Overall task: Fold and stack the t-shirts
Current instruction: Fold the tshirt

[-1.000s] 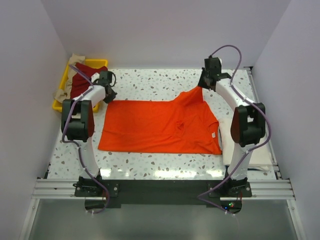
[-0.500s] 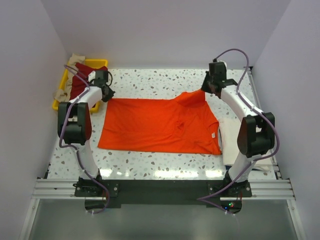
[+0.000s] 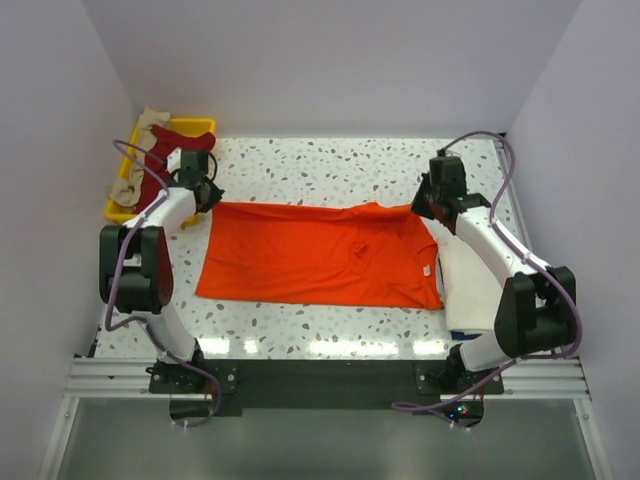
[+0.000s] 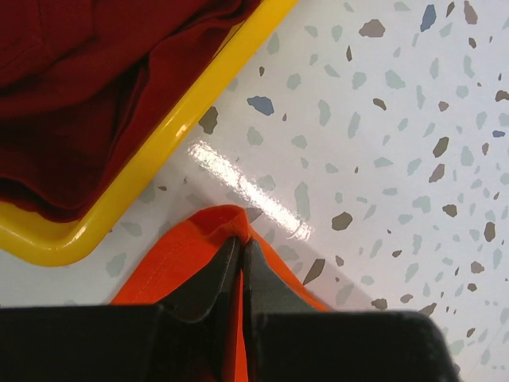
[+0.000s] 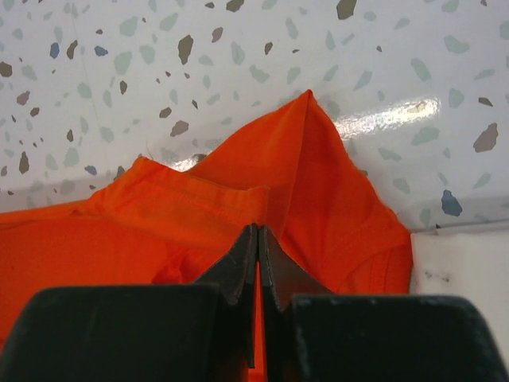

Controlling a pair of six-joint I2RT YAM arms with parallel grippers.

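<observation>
The left gripper (image 4: 241, 243) is pinching the orange t-shirt (image 3: 320, 255) at its far-left corner, just beside the yellow tray (image 4: 151, 151) holding a dark red shirt (image 4: 79, 72). The right gripper (image 5: 258, 231) is clamping the far-right sleeve, near a white cloth (image 3: 470, 290) by the table's (image 3: 300, 165) right edge. The shirt is lying spread mid-table, and its white tag (image 3: 424, 268) is too small to read.

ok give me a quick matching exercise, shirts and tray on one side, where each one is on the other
Things:
1. orange t-shirt
2. dark red t-shirt
3. cream-white t-shirt
4. yellow tray

Places:
a. lying in the tray
b. far left corner of the table
c. spread out across the middle of the table
d. right side of the table, partly under the right arm

Pairs: 1-c, 2-a, 3-d, 4-b
</observation>
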